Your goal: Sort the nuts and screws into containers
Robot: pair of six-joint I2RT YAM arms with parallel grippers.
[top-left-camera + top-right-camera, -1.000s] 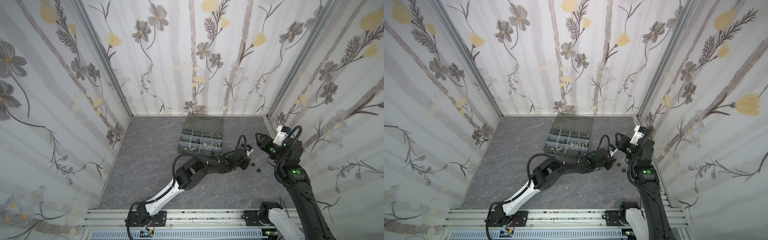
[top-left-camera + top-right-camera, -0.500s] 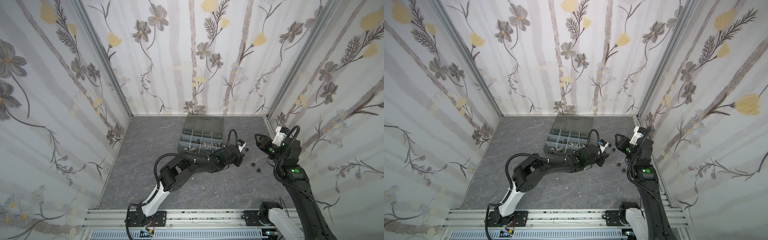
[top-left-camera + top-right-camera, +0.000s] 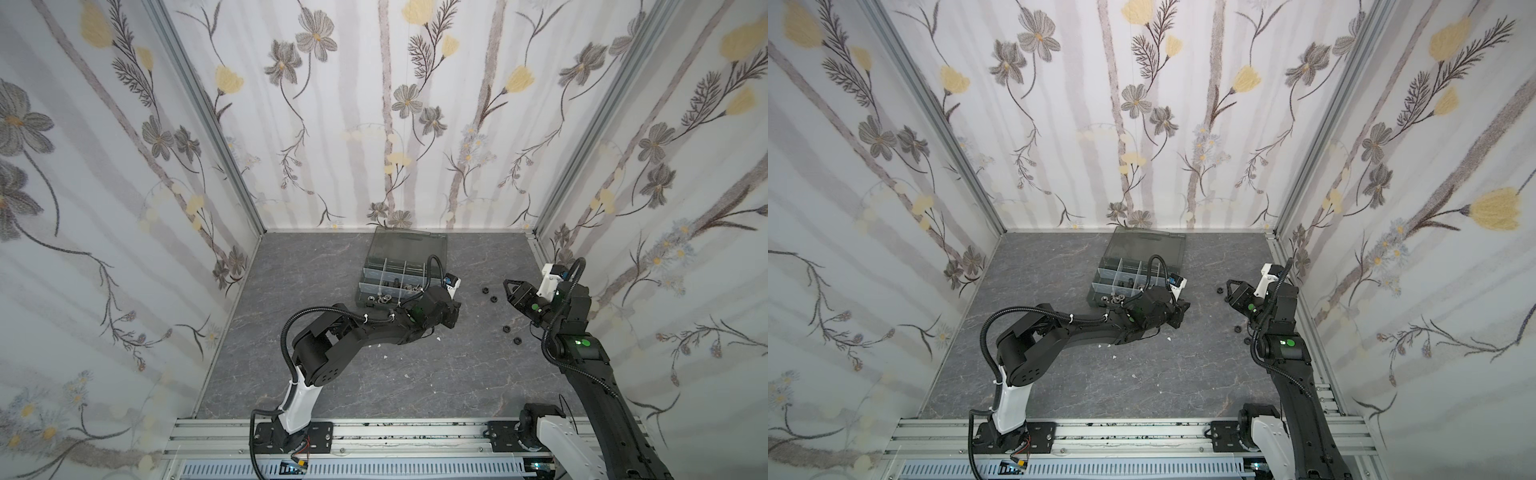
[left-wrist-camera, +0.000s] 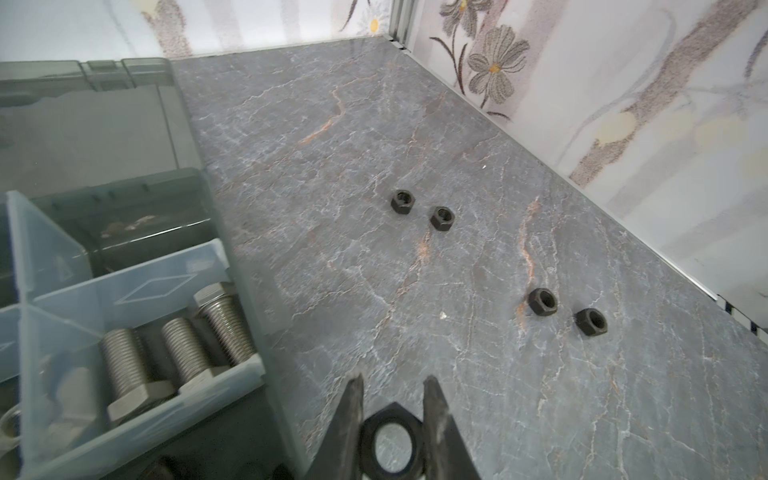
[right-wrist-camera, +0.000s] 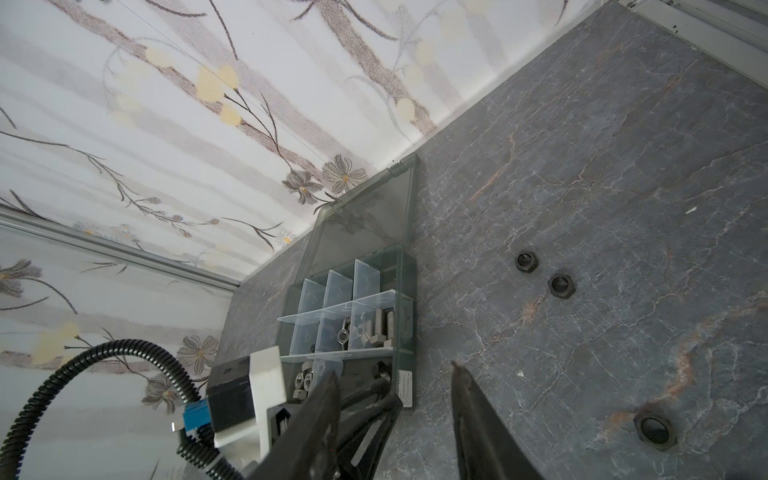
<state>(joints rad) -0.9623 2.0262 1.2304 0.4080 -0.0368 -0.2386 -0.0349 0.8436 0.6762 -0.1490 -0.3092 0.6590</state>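
My left gripper [image 4: 392, 380] is shut on a black hex nut [image 4: 390, 444], gripped flat between the fingers. In both top views it hovers at the near right corner of the organizer case [image 3: 360, 286], just outside the case wall [image 4: 266, 332]. Silver screws [image 4: 183, 353] lie in the compartment behind the one closest to it. Several loose black nuts [image 4: 442, 217] [image 3: 493, 298] rest on the floor to the right. My right gripper [image 5: 394, 370] [image 3: 509, 286] is open and empty, above the floor beside those nuts.
The case's smoky lid [image 3: 409, 245] lies open toward the back wall. Silver nuts [image 3: 382, 298] and a wing nut [image 5: 341, 334] sit in other compartments. Small white flecks [image 3: 436, 338] dot the grey floor. Flowered walls close three sides; a rail [image 3: 374, 436] runs along the front.
My left gripper has carried the black nut leftward, from beside the loose nuts to the case's near right corner. The right gripper has barely moved.
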